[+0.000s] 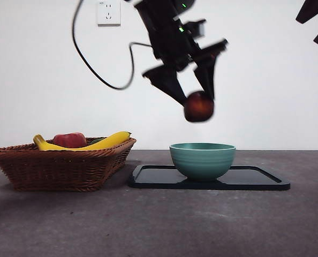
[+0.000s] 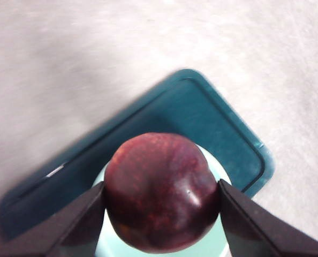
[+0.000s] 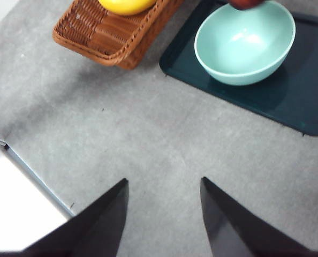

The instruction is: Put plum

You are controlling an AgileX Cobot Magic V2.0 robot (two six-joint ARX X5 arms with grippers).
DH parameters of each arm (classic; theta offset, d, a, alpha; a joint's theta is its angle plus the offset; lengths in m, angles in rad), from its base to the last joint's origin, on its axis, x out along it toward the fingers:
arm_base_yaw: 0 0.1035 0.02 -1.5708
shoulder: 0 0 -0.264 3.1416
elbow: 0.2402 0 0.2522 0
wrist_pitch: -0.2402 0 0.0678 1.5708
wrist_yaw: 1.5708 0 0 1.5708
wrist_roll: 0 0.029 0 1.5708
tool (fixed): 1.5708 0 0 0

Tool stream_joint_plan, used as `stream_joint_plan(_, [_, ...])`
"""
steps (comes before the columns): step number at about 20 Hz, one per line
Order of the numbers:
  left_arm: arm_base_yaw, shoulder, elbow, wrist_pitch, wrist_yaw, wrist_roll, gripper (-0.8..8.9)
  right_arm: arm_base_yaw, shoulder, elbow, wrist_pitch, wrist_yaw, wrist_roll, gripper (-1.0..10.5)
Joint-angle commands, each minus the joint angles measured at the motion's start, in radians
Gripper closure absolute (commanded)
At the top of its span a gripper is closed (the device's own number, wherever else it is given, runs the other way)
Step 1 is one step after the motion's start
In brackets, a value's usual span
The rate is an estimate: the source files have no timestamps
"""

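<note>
The dark maroon plum [image 1: 198,106] hangs in the air above the green bowl [image 1: 202,159], held between the jaws of my left gripper [image 1: 197,104]. Seen from the left wrist, the plum [image 2: 161,191] fills the gap between the two black jaws of the left gripper [image 2: 161,206], with the bowl [image 2: 214,247] and dark tray [image 2: 202,123] below it. My right gripper [image 3: 163,214] is open over bare table, away from the bowl [image 3: 244,43]; it appears as a black tip [image 1: 315,20] at the top right of the front view.
A wicker basket [image 1: 62,166] at the left holds a banana [image 1: 103,142] and a red apple-like fruit [image 1: 69,140]. The bowl stands on a dark tray [image 1: 255,179]. A black cable [image 1: 95,69] hangs behind the left arm. The basket [image 3: 111,37] is also in the right wrist view.
</note>
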State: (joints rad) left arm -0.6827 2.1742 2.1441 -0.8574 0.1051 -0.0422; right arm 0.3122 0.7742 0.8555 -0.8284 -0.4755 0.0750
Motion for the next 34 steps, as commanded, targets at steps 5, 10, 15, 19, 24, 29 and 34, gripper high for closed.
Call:
stream_joint_plan(5, [0.079, -0.25, 0.045, -0.07, -0.002, -0.026, 5.41, 0.004, -0.034, 0.008, 0.013, 0.002, -0.003, 7.3])
stream_joint_plan(10, [0.165, -0.464, 0.044, -0.164, -0.005, -0.029, 5.39, 0.004, -0.052, 0.008, 0.012, 0.001, -0.003, 7.3])
stream_joint_plan(15, [0.23, -0.618, -0.02, -0.273, -0.039, -0.021, 5.39, 0.004, -0.052, 0.008, 0.013, 0.0, -0.004, 7.3])
stream_joint_plan(19, [0.252, -0.759, -0.258, -0.199, -0.039, -0.024, 5.39, 0.004, -0.051, 0.008, 0.015, 0.001, -0.004, 7.3])
stream_joint_plan(24, [0.252, -0.937, -0.721, 0.123, -0.055, -0.041, 5.39, 0.004, -0.051, 0.008, 0.019, 0.001, -0.004, 7.3])
stream_joint_plan(29, [0.273, -0.933, -1.001, 0.344, -0.103, -0.019, 5.39, 0.004, -0.051, 0.008, 0.019, 0.0, 0.002, 7.3])
stream_joint_plan(34, [0.286, -0.853, -1.163, 0.562, -0.103, 0.013, 5.39, 0.004, -0.051, 0.008, 0.02, 0.001, 0.003, 7.3])
